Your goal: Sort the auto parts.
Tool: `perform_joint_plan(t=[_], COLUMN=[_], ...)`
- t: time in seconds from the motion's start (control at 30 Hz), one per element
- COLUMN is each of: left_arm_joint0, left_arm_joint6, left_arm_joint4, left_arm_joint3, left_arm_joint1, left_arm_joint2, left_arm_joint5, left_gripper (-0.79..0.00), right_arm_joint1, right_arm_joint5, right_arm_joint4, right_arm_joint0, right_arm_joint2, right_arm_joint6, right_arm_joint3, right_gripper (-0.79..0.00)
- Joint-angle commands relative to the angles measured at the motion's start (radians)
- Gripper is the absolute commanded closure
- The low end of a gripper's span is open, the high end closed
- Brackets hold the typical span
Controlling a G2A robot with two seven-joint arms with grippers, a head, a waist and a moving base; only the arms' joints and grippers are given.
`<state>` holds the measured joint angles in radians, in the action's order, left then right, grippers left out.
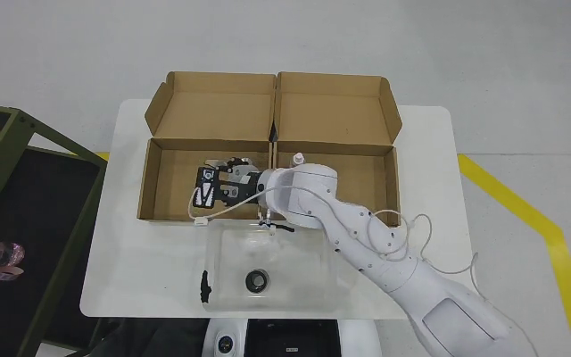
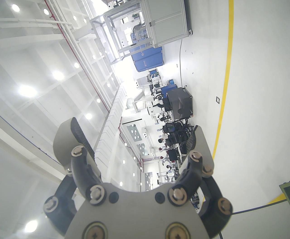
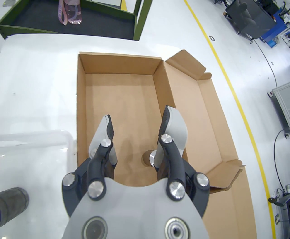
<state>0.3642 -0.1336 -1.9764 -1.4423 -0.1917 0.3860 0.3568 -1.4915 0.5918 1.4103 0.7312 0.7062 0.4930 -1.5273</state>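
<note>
While fingers (image 3: pixel 174 122) gape, right gripper (image 3: pixel 138 113) apparently overhangs box (image 3: pixel 117 65).

There are two open cardboard boxes, the left box (image 1: pixel 169 183) and the right box (image 1: pixel 366 178), and one clear plastic bin (image 1: pixel 299 272). One dark round part (image 1: pixel 258 280) lies in the bin, and one short cylindrical part (image 3: pixel 147 159) lies in the left box. One pink bottle (image 3: pixel 69 11) stands off the table.

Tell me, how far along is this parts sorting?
Looks partway done: one small brownish cylinder lies in the open brown cardboard box. In hand: nothing; the right gripper hangs open above it. Left: a dark round part sits in the clear plastic bin.
</note>
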Motion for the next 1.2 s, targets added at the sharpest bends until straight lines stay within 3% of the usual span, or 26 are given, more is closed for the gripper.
perform_joint_plan(t=[0.0,0.4,0.63,1.17], left_arm_joint0=[0.000,0.000,0.000,0.000], left_arm_joint6=[0.000,0.000,0.000,0.000], left_arm_joint4=[0.000,0.000,0.000,0.000], left_arm_joint3=[0.000,0.000,0.000,0.000], left_arm_joint1=[0.000,0.000,0.000,0.000], left_arm_joint2=[0.000,0.000,0.000,0.000], left_arm_joint5=[0.000,0.000,0.000,0.000], left_gripper=[-0.785,-0.785,-0.785,-0.785], right_arm_joint1=[0.011,0.070,0.096,0.148], right_arm_joint5=[0.025,0.165,0.215,0.277], right_arm_joint4=[0.005,0.055,0.080,0.148], right_arm_joint0=[0.036,0.237,0.337,0.508], right_arm_joint2=[0.018,0.094,0.112,0.145], right_arm_joint6=[0.008,0.046,0.035,0.002], right_arm_joint3=[-0.059,-0.330,-0.382,-0.424], right_gripper=[-0.443,-0.502,-0.542,-0.554])
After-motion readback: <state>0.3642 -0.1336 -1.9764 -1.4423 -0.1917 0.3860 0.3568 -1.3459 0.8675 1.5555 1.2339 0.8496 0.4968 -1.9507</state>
